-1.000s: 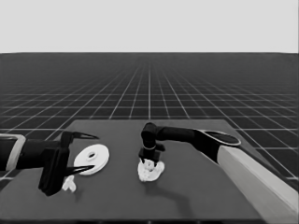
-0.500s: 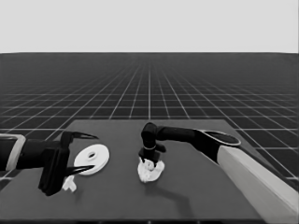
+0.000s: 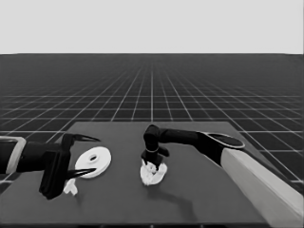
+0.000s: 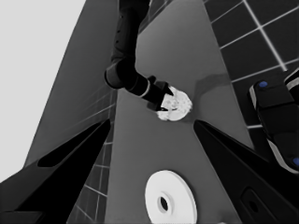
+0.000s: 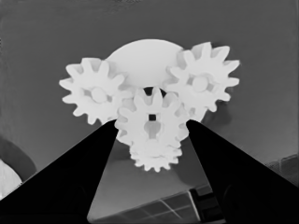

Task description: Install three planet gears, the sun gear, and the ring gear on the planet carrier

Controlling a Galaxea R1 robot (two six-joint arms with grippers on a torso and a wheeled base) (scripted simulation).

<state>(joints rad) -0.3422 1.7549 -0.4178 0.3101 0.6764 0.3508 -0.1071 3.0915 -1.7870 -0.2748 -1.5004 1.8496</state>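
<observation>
Almost nothing had changed: the right gripper (image 3: pixel 151 163) stayed over the smaller round part (image 5: pixel 142 58), fingers clamped on the central gear (image 5: pixel 151 122) among three others. The larger round part (image 3: pixel 93 161) lay left, beside the parked, open left gripper (image 3: pixel 83 156).

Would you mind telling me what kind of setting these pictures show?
Most likely a simulated assembly bench: a dark table stands on a boundless grid floor, and the right gripper works over small toothed gears there.

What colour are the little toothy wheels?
White. The small white toothed gears show best in the right wrist view, clustered on the smaller round part.
</observation>
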